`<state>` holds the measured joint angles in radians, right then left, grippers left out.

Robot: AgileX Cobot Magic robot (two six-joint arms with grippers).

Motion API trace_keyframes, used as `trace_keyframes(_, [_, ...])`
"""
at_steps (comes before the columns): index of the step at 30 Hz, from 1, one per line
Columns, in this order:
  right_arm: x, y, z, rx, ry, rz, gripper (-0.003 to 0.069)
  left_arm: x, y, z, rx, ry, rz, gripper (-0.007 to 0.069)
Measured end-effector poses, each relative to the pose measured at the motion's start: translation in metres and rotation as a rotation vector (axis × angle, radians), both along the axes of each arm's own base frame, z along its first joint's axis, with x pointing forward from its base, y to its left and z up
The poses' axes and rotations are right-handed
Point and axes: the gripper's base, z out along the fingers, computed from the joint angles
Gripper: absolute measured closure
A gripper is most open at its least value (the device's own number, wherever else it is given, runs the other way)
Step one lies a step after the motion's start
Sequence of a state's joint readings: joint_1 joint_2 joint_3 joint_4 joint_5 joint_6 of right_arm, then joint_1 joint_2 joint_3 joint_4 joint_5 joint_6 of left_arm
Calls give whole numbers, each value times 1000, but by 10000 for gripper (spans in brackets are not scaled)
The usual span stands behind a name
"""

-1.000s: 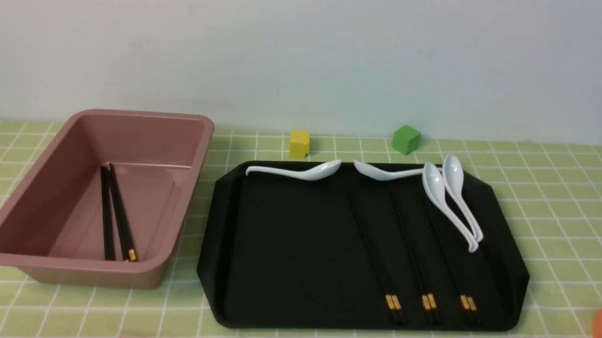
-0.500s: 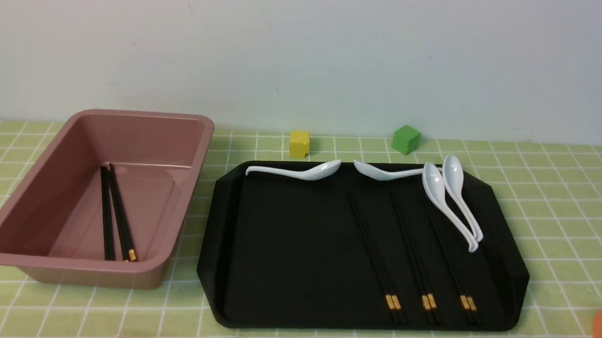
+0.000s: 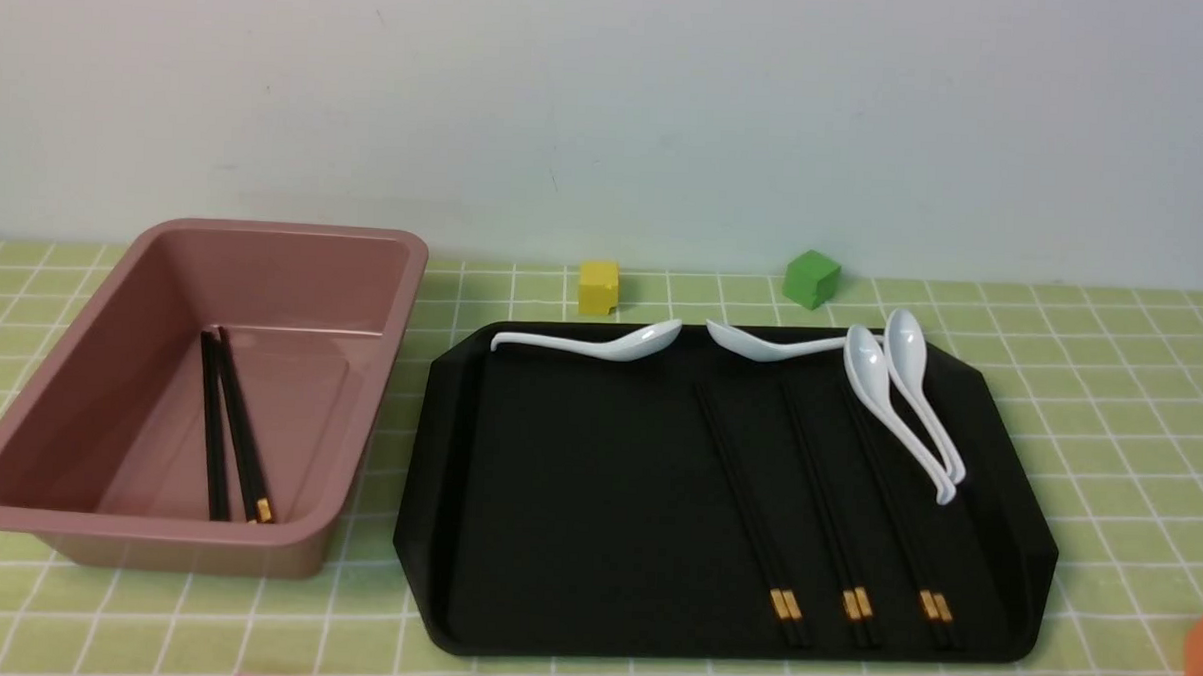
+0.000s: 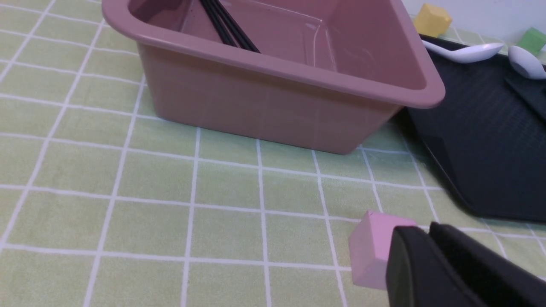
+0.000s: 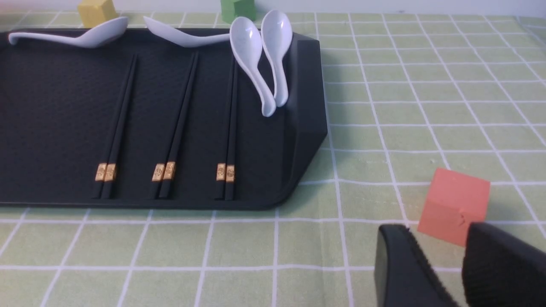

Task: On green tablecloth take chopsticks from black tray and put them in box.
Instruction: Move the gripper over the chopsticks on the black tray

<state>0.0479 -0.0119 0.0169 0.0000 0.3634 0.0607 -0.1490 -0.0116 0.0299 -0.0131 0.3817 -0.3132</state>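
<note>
The black tray (image 3: pixel 555 536) lies on the green tablecloth (image 3: pixel 1109 416) at centre right. Three pairs of black chopsticks (image 3: pixel 826 506) with gold bands lie side by side on its right half, also in the right wrist view (image 5: pixel 170 128). One more pair (image 3: pixel 228 425) lies inside the pink box (image 3: pixel 359 410) at the left, seen too in the left wrist view (image 4: pixel 230 25). My left gripper (image 4: pixel 428 232) is shut and empty, low over the cloth near the box. My right gripper (image 5: pixel 439 238) is open and empty, near the tray's front right corner. Neither gripper shows in the front view.
Several white spoons (image 3: pixel 900 398) lie along the tray's far and right sides. A yellow cube (image 3: pixel 599 286) and a green cube (image 3: pixel 812 278) stand behind the tray. A pink cube (image 4: pixel 371 251) sits by my left gripper, an orange cube (image 5: pixel 454 204) by my right.
</note>
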Motion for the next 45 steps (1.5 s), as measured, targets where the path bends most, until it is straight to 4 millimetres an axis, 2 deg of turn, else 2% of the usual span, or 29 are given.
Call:
trace_keyframes(3, [0,1,1,73,-9,-6,419,0,0,0,1,0,0,563])
trace_keyframes(6, [1,8,3,505,-4,-44,419,0,0,0,1,0,0,556])
trace_keyframes(9, [1,12,5,817,19,-71,419,0,0,0,1,0,0,552])
trace_keyframes(10, [1,12,5,817,19,-71,419,0,0,0,1,0,0,552])
trace_keyframes(11, [1,14,6,915,28,-79,419,0,0,0,1,0,0,551])
trace_keyframes(15, [1,13,9,992,7,-83,421,0,0,0,1,0,0,550])
trace_keyframes(19, [2,9,22,908,-110,-65,490,0,0,0,1,0,0,550])
trace_keyframes(22, [4,5,60,713,-252,-35,615,0,0,0,1,0,0,547])
trace_keyframes(23, [3,5,63,686,-266,-30,631,0,0,0,1,0,0,546])
trace_keyframes(25, [13,7,91,502,-224,-8,669,0,0,0,1,0,0,545])
trace_keyframes(27, [27,10,98,384,-98,12,667,0,0,0,1,0,0,543])
trace_keyframes(28, [35,12,97,334,-13,23,665,0,0,0,1,0,0,543])
trace_keyframes(30, [60,17,81,259,307,51,659,0,0,0,1,0,0,543])
trace_keyframes(31, [62,17,79,259,325,48,659,0,0,0,1,0,0,543])
trace_keyframes(32, [80,21,65,244,526,60,657,0,0,0,1,0,0,543])
trace_keyframes(33, [89,24,58,233,654,92,657,0,0,0,1,0,0,543])
trace_keyframes(35, [106,31,47,209,802,154,657,0,0,0,1,0,0,543])
trace_keyframes(36, [123,40,43,186,885,247,657,0,0,0,1,0,0,543])
trace_keyframes(40, [158,72,34,151,987,455,657,0,0,0,1,0,0,543])
trace_keyframes(41, [177,92,29,116,1021,528,657,0,0,0,1,0,0,543])
trace_keyframes(45, [214,135,23,0,1096,577,656,0,0,0,1,1,0,543])
